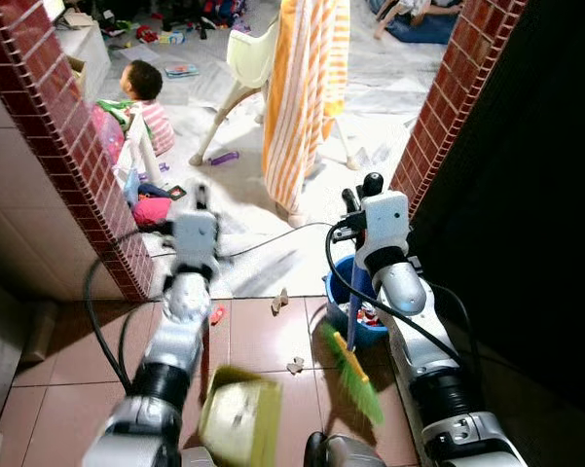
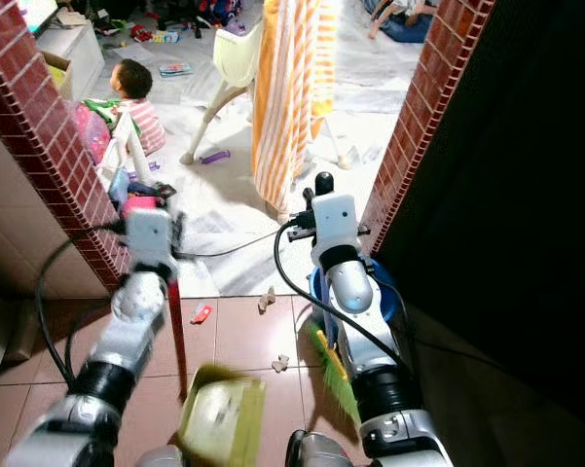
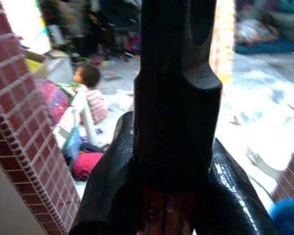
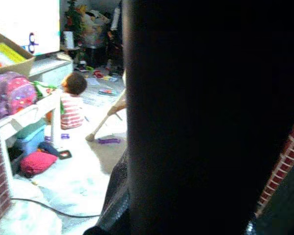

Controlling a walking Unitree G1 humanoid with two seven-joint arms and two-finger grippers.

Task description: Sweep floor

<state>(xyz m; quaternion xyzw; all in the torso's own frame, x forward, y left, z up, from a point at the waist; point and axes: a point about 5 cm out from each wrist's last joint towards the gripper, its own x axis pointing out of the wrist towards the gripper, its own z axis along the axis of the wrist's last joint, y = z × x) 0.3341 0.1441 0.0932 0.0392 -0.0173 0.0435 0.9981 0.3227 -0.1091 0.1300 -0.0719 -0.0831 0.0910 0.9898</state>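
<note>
My left gripper (image 1: 201,198) is shut on the top of a red-shafted handle (image 2: 178,331) that runs down to a yellow-green dustpan (image 1: 241,416) on the brown tiles. The left wrist view has the handle's black cap (image 3: 176,88) clamped between the fingers (image 3: 107,186). My right gripper (image 1: 354,206) is shut on a broom handle (image 1: 356,309) topped by a black knob (image 1: 372,183). The green broom head (image 1: 353,374) rests on the tiles to the right of the dustpan. Small scraps (image 1: 279,302) lie between them, (image 1: 295,366) and a red bit (image 1: 217,314) lies behind the dustpan.
Red brick walls stand left (image 1: 88,156) and right (image 1: 448,97) of a doorway. A blue bucket (image 1: 341,282) sits by the right wall. Beyond are a seated child (image 1: 146,97), a high chair (image 1: 248,58), an orange striped towel (image 1: 307,88), toys, and a floor cable (image 1: 273,238).
</note>
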